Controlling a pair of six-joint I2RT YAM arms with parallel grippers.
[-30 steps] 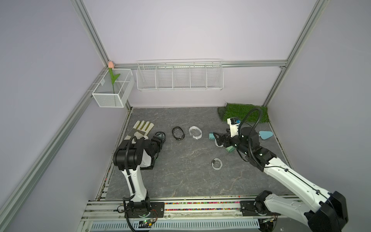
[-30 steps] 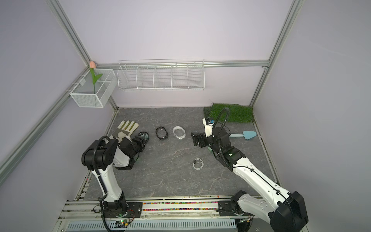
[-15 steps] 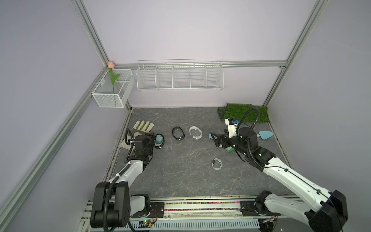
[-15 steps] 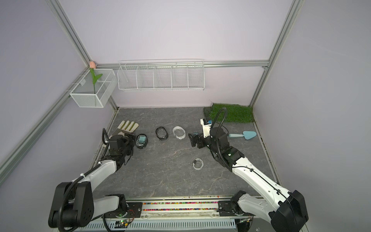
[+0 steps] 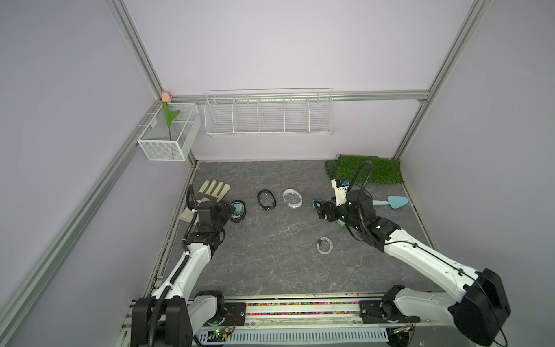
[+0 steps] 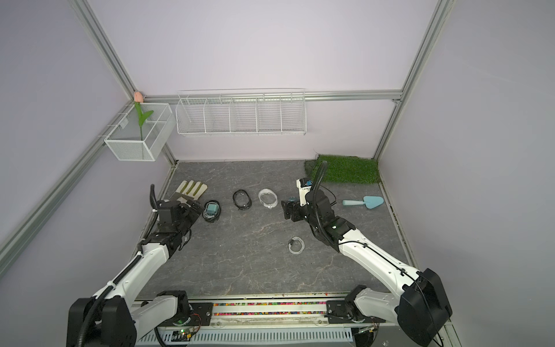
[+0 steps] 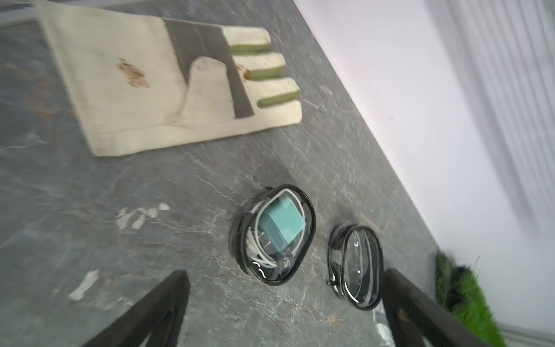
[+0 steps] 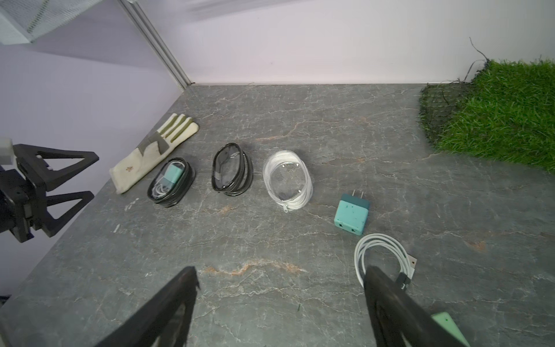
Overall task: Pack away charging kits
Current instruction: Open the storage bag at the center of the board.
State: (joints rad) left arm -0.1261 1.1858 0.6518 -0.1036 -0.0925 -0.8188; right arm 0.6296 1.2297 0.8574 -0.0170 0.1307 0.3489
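Far left: glove (image 5: 213, 192) flat on the table (image 5: 270, 264), along the left wall. Left gripper (image 7: 285, 272) is well above the table near the glove, jaws wide apart, nothing between them. It points at the full case (image 7: 276, 234) and is held above and short of it, not touching.

Full case: black rim, clear lid, packed plug (image 7: 282, 228) and packed cable (image 7: 261, 258) inside. Next right is the empty case (image 5: 266, 199), black rim, lying flat, near the full one but apart. Then the white case (image 5: 292, 198), nothing visible inside, just beside the empty one. The three cases form a row across the back-middle of the table.

Right of the white case: loose plug (image 8: 352, 214), teal, flat on the table, prongs pointing away from the right gripper (image 8: 280, 270). A coiled cable (image 8: 381, 258) lies just beside it. The right gripper hovers by those two, jaws wide apart, empty; one finger overlaps the cable in the wrist view.

Second plug (image 5: 341, 223) is mostly hidden under the right wrist. Second cable (image 5: 324, 245) lies alone nearer the front, well apart from the cases.

Far right: trowel (image 5: 393, 202) on the table, turf (image 5: 369, 171) in the back right corner.
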